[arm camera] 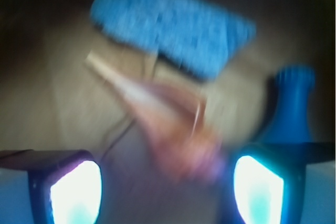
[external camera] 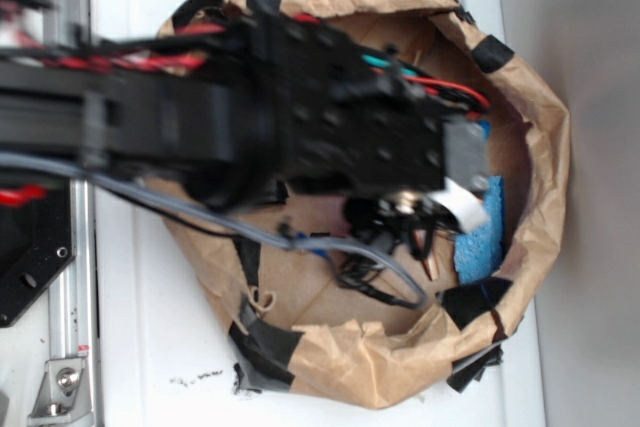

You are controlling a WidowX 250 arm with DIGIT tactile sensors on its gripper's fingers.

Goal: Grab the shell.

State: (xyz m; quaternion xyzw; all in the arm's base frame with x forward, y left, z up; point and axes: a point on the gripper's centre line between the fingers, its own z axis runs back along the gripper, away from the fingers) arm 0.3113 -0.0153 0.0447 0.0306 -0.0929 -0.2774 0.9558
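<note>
Judging from the wrist view, the shell (arm camera: 168, 124) is seen lying between the 2 lit fingers (arm camera: 76, 192), wide end nearest the camera. Its long axis runs diagonally, the pointed tail directed up-left toward the blue sponge (arm camera: 173, 30). The jaws of the gripper (arm camera: 167, 195) stand wide apart and hold nothing; contact with the shell cannot be confirmed because of blur. A blue bottle (arm camera: 291, 103) lies just right of the shell. All items lie inside the paper bag (external camera: 540, 127) on the bench (external camera: 140, 347). No legible writing or brand is visible.
</note>
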